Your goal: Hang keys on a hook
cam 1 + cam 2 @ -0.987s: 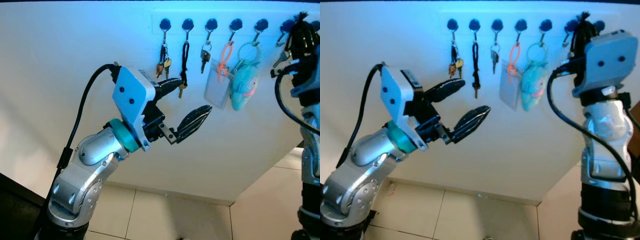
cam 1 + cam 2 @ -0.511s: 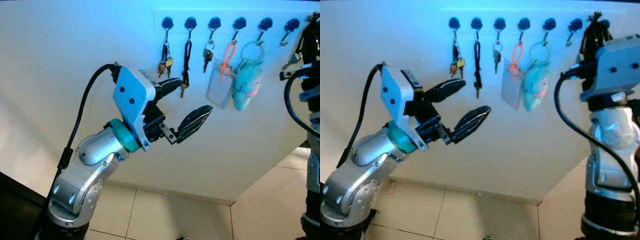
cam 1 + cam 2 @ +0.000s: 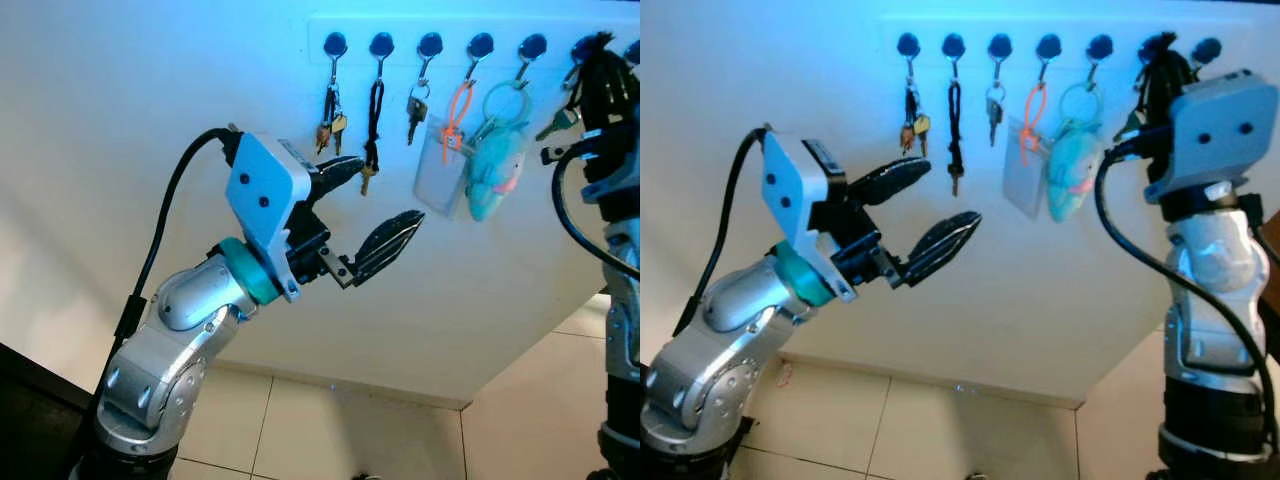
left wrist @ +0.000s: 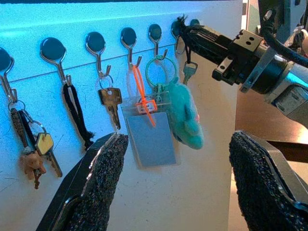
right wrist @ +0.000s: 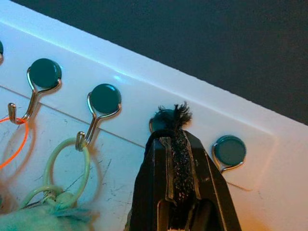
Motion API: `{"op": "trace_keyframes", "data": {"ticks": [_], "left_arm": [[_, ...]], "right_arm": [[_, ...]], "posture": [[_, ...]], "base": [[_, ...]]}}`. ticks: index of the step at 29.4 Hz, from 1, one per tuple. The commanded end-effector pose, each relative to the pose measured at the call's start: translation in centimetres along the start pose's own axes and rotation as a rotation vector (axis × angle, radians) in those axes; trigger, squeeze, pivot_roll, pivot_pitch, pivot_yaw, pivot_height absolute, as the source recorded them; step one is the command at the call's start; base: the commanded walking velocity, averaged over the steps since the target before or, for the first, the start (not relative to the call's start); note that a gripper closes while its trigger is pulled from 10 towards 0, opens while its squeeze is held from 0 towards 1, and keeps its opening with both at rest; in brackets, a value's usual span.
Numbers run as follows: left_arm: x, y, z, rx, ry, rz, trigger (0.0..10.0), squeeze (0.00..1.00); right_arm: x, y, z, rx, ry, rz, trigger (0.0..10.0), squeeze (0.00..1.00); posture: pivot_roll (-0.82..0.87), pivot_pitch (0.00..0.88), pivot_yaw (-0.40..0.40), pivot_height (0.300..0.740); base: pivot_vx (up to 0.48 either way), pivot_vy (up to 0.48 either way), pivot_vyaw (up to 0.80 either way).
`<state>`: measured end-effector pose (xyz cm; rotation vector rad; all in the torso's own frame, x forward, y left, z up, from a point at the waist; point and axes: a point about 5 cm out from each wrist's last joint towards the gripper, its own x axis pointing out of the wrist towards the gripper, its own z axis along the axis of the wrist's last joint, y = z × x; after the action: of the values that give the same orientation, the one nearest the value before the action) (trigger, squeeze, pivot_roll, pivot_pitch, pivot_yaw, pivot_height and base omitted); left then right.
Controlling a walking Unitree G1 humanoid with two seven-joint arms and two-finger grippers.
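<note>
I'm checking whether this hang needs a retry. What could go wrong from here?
The right gripper pinches the black cord with its tip right over the hook, hiding it; the loop may miss and the key drop once released.

The plush on the next hook hangs close beside the key, so pulling away could snag it.

The open left gripper hovers near the hanging key bunches and could knock them.

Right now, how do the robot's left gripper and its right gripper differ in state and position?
The left gripper is open with nothing between its fingers, while the right gripper is shut on a black cord. The left gripper hovers below the row of blue-capped wall hooks, away from the wall; the right gripper is raised up at the sixth hook. Both have long black fingers.
</note>
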<state>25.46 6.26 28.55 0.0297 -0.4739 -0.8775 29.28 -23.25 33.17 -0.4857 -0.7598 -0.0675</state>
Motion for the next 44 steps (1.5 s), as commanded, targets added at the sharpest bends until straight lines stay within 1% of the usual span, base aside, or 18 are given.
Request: {"op": "trace_keyframes", "data": {"ticks": [1,6,10,14,15,16,22,23,25,30,35,37,38,39,40,44], "left_arm": [[-0.2,-0.2,0.1,-0.004,0.002,-0.009,10.0,0.0],[-0.2,-0.3,0.1,-0.006,0.0,-0.009,10.0,0.0],[-0.2,-0.3,0.1,-0.005,0.0,-0.008,10.0,0.0],[-0.2,-0.3,0.1,-0.006,0.002,-0.006,10.0,0.0],[-0.2,-0.3,0.1,-0.006,0.002,-0.006,10.0,0.0],[-0.2,-0.3,0.1,-0.007,0.003,-0.006,10.0,0.0],[-0.3,-0.3,0.1,-0.006,0.004,-0.007,10.0,0.0],[-0.3,-0.3,0.1,-0.006,0.004,-0.007,10.0,0.0],[-0.2,-0.3,0.1,-0.006,0.003,-0.009,10.0,0.0],[-0.2,-0.3,0.1,-0.007,0.004,-0.011,10.0,0.0],[-0.2,-0.4,0.1,-0.007,0.005,-0.012,10.0,0.0],[-0.2,-0.4,0.1,-0.007,0.006,-0.014,10.0,0.0],[-0.2,-0.4,0.1,-0.007,0.006,-0.014,10.0,0.0],[-0.2,-0.4,0.1,-0.007,0.006,-0.016,10.0,0.0],[-0.2,-0.4,0.1,-0.007,0.006,-0.018,10.0,0.0],[-0.1,-0.4,0.1,-0.007,0.006,-0.019,10.0,0.0]], "right_arm": [[0.2,0.5,0.1,0.023,-0.012,0.026,10.0,0.0],[0.3,0.9,-0.1,0.03,-0.005,0.056,10.0,0.0],[0.3,0.9,-0.2,0.026,-0.002,0.055,10.0,0.0],[0.3,0.9,-0.4,0.009,0.01,0.039,10.0,0.0],[0.4,0.8,-0.6,-0.018,0.03,0.023,10.0,0.0],[0.4,0.7,-0.9,-0.025,0.043,0.014,10.0,0.0],[0.4,1.1,-1.5,-0.03,0.076,0.059,10.0,0.0],[0.4,1.1,-1.5,-0.03,0.076,0.059,10.0,0.0],[0.3,1.8,-1.6,-0.042,0.073,0.115,10.0,0.0],[0.1,2.1,-1.5,-0.028,0.062,0.126,10.0,0.0],[0.0,2.0,-1.1,-0.01,0.033,0.095,10.0,0.0],[0.1,1.3,-0.3,0.005,-0.022,0.029,10.0,0.0],[0.1,1.3,-0.3,0.005,-0.022,0.029,10.0,0.0],[0.1,0.9,0.0,0.008,-0.038,-0.007,10.0,0.0],[0.1,0.4,0.2,-0.005,-0.039,-0.059,10.0,0.0],[0.1,0.2,0.2,-0.011,-0.03,-0.071,10.0,0.0]], "posture": [[-0.19,0.102,0.138,0.74],[-0.18,0.103,0.138,0.74],[-0.18,0.104,0.136,0.74],[-0.18,0.104,0.136,0.74],[-0.18,0.105,0.136,0.74],[-0.18,0.105,0.136,0.74],[-0.18,0.103,0.137,0.74],[-0.18,0.103,0.137,0.74],[-0.18,0.101,0.137,0.74],[-0.18,0.1,0.137,0.74],[-0.18,0.098,0.137,0.74],[-0.18,0.095,0.139,0.74],[-0.18,0.095,0.139,0.74],[-0.18,0.095,0.14,0.74],[-0.18,0.095,0.14,0.74],[-0.18,0.096,0.143,0.74]], "base": [[0.0,0.0,0.0],[0.0,0.0,0.0],[0.0,0.0,0.0],[0.0,0.0,0.0],[0.0,0.0,0.0],[0.0,0.0,0.0],[0.0,0.0,0.0],[0.0,0.0,0.0],[0.0,0.0,0.0],[0.0,0.0,0.0],[0.0,0.0,0.0],[0.0,0.0,0.0],[0.0,0.0,0.0],[0.0,0.0,0.0],[0.0,0.0,0.0],[0.0,0.0,0.0]]}}
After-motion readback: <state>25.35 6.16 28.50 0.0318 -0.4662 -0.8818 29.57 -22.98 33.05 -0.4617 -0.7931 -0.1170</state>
